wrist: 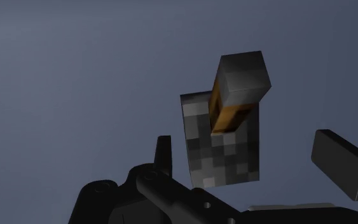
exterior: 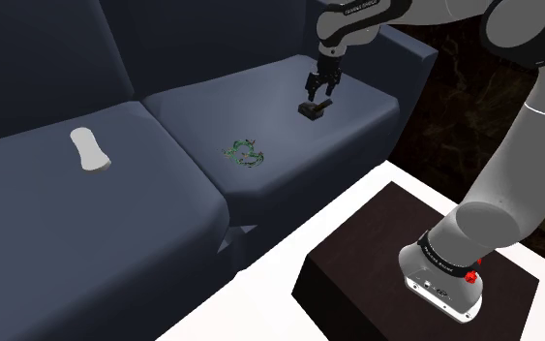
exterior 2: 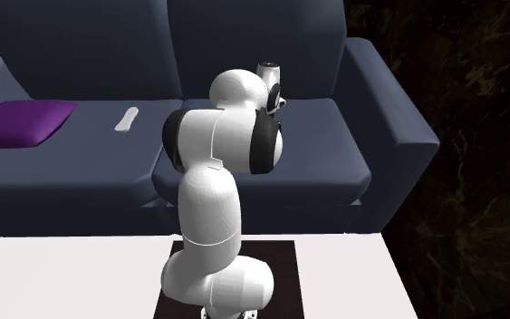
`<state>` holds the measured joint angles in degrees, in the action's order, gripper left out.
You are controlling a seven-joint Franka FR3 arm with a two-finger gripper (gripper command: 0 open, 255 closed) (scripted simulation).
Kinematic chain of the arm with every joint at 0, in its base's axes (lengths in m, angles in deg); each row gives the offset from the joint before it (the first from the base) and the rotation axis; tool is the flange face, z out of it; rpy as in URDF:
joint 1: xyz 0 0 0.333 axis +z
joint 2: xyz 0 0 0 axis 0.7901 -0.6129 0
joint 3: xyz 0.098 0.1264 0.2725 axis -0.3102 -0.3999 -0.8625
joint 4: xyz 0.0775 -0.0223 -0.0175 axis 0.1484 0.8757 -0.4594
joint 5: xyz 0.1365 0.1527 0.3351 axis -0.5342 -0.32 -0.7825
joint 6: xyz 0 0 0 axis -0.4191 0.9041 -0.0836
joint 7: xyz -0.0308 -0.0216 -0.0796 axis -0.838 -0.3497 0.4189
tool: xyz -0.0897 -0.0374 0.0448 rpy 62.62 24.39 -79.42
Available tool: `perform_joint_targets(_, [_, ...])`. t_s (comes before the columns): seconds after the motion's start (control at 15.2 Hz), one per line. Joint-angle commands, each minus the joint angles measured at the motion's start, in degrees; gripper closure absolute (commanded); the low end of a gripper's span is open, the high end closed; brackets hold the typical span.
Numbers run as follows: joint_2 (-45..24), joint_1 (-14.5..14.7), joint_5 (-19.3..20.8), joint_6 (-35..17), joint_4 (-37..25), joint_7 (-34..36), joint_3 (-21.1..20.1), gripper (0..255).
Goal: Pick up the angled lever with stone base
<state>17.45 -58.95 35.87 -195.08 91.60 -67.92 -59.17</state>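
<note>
approach step in hand; grasp not yet made. claw [exterior: 317, 95] noted hanging just above the lever [exterior: 311, 111], which rests on the sofa's seat cushion [exterior: 260, 107] next to the armrest, at the shoulder view's upper right. in the wrist view the fingers [wrist: 343, 167] are spread wide and nothing is held; the mottled grey base [wrist: 222, 149] lies between them untouched, nearer one finger than the other, with the brown-sided handle [wrist: 238, 89] slanting up from it. next move judged: claw to be centred over the base, lowered, then closed across it. tipping on the soft cushion is to be watched. green tangle [exterior: 246, 153] and white piece [exterior: 89, 150] lie well apart
</note>
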Motion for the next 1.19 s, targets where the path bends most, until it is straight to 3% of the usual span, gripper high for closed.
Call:
perform_joint_targets(0.0, [-0.58,-0.04,-0.12,-1.48,0.90,-0.15,-0.01,0])
perform_joint_targets(0.26, [-1.37,-0.07,-0.28,-3.24,1.87,-0.30,-0.05,0])
perform_joint_targets(0.33, [-1.38,-0.06,-0.28,-3.25,1.87,-0.30,-0.05,255])
perform_joint_targets(1.12, [-0.45,-0.04,-0.09,-1.19,0.73,-0.13,0.00,255])
